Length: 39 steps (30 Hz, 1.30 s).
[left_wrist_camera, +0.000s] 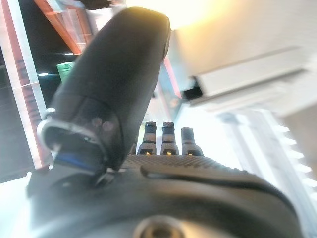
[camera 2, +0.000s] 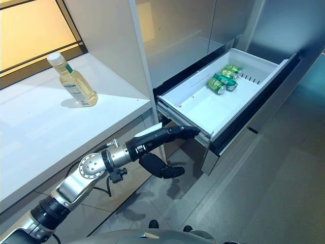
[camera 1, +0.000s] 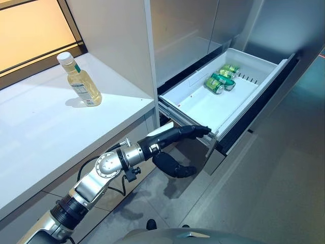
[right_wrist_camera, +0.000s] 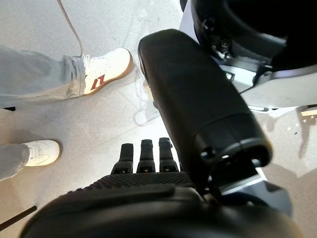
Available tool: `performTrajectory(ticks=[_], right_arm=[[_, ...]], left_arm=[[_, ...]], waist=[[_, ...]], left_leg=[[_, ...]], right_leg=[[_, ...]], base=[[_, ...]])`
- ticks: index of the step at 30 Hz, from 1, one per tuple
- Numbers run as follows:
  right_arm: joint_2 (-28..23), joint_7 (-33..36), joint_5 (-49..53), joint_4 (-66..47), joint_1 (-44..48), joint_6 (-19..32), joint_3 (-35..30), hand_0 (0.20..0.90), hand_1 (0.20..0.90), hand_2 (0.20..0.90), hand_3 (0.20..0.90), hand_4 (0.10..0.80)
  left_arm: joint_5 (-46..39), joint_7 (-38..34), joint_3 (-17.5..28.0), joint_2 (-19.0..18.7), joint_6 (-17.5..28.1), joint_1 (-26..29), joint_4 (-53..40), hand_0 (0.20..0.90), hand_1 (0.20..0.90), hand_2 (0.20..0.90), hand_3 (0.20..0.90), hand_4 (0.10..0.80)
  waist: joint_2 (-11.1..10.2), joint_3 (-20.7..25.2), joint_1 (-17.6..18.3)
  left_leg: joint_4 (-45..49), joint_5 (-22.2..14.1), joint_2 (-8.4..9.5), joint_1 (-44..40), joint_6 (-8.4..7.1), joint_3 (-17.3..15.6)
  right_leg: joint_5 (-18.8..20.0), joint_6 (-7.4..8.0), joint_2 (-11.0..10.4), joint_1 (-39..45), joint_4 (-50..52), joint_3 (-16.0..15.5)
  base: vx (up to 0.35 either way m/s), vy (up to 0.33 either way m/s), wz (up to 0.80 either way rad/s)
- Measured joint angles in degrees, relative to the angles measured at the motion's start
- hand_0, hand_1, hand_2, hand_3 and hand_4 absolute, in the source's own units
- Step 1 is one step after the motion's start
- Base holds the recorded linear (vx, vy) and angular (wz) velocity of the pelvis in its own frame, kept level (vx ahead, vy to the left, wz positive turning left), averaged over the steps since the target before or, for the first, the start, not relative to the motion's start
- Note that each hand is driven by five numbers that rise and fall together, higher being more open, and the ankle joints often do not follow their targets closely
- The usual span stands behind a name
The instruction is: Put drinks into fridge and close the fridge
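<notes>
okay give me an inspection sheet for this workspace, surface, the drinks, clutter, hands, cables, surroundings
Surface: white counter, left of the fridge.
Job's things: green cans lie in the open white fridge drawer; a bottle stands on the counter.
Clutter: nothing seen.
Hands: left hand, fingers straight, at the drawer's front corner; right hand hangs open over the floor.
Cables: a black one loops along the left arm; a thin one lies on the floor.
Surroundings: a person's shoes show on the grey floor.

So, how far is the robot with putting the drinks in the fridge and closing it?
Partly done. Four green cans already lie in the open fridge drawer. One bottle stands on the white counter, so it is left to do. The left hand reaches with straight fingers to the drawer's front corner and holds nothing. The right hand hangs over the floor, holding nothing. The drawer is not closed yet.
</notes>
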<state>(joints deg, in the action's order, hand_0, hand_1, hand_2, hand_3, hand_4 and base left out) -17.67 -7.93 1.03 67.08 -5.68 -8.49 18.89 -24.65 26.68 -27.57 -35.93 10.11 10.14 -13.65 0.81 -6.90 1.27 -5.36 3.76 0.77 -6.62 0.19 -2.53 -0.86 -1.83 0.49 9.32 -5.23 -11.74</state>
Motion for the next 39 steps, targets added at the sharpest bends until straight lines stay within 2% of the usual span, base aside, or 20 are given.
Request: performTrajectory(ticks=[5, 8, 12, 20, 28, 32, 39], right_arm=[[0.01, 0.23, 0.19, 0.0, -0.33, 0.7, -0.01, 0.9, 0.9, 0.9, 0.9, 0.8], [0.0, 0.25, 0.19, 0.06, -0.44, 1.09, -0.01, 0.9, 0.9, 0.9, 0.9, 0.8], [0.07, 0.27, 0.66, 0.63, -0.56, 1.61, -0.01, 0.9, 0.9, 0.9, 0.9, 0.8], [0.74, 0.38, 1.47, 2.4, -0.72, 2.35, -0.01, 0.9, 0.9, 0.9, 0.9, 0.8], [0.73, 0.42, 1.71, 2.55, -1.3, 2.33, -0.07, 0.9, 0.9, 0.9, 0.9, 0.8], [0.75, 0.42, 1.71, 2.55, -1.43, 2.26, -0.1, 0.9, 0.9, 0.9, 0.9, 0.8], [0.76, 0.41, 1.69, 2.55, -1.5, 2.12, -0.1, 0.9, 0.9, 0.9, 0.9, 0.8]], left_arm=[[-5.01, -3.35, 5.2, 0.61, 1.71, 1.75, -0.96, 0.9, 0.9, 0.9, 0.9, 0.8], [-5.08, -8.16, 9.61, 1.69, 3.22, 1.76, -0.99, 0.9, 0.9, 0.9, 0.9, 0.8], [-3.21, -18.75, 14.06, 1.81, 5.18, 1.76, -0.98, 0.9, 0.9, 0.9, 0.9, 0.8], [5.32, -35.36, 21.96, 2.75, 5.57, 1.79, -0.81, 0.9, 0.9, 0.9, 0.9, 0.8], [20.7, -51.27, 27.88, 1.47, 6.04, 1.99, 3.2, 0.9, 0.9, 0.9, 0.9, 0.8], [25.15, -55.29, 28.8, -0.44, 1.56, 1.99, 5.76, 0.9, 0.9, 0.9, 0.9, 0.8], [23.61, -54.88, 28.8, -0.94, -7.23, 1.99, 12.77, 0.9, 0.9, 0.9, 0.9, 0.8]], waist=[[0.02, 0.01, -0.02], [0.01, 0.01, -0.07], [-0.01, 0.03, -0.58], [-0.64, 0.83, -1.26], [-0.55, 2.0, -1.2], [-0.55, 2.03, -1.34], [-0.54, 2.44, -1.19]], left_leg=[[0.01, 0.0, 0.01, 0.07, 0.0, 0.11], [0.05, 0.01, 0.04, 0.15, 0.0, 0.34], [0.1, 0.02, 0.08, 0.14, 0.03, 0.45], [0.12, 0.1, 0.21, -0.1, 0.13, 0.54], [0.03, 0.15, 0.21, -0.48, 0.18, 0.55], [0.0, 0.15, 0.24, -0.74, 0.19, 0.57], [0.01, 0.16, 0.26, -0.73, 0.2, 0.57]], right_leg=[[0.0, 0.0, 0.01, 0.01, 0.0, -0.04], [0.0, 0.0, 0.0, 0.03, 0.0, -0.14], [0.0, 0.0, -0.01, 0.1, 0.0, -0.16], [0.0, 0.0, -0.1, 0.33, -0.01, -0.17], [0.0, 0.0, -0.1, 0.66, -0.13, -0.09], [-0.01, 0.0, -0.13, 0.94, -0.28, -0.06], [0.0, -0.01, -0.13, 0.91, -0.28, 0.03]], base=[[0.0, 0.0, 0.0], [0.009, -0.011, 0.03], [0.0, 0.0, 0.0], [0.02, -0.003, 0.01], [0.0, 0.0, 0.0], [0.0, 0.0, 0.0], [0.0, 0.0, 0.0]])
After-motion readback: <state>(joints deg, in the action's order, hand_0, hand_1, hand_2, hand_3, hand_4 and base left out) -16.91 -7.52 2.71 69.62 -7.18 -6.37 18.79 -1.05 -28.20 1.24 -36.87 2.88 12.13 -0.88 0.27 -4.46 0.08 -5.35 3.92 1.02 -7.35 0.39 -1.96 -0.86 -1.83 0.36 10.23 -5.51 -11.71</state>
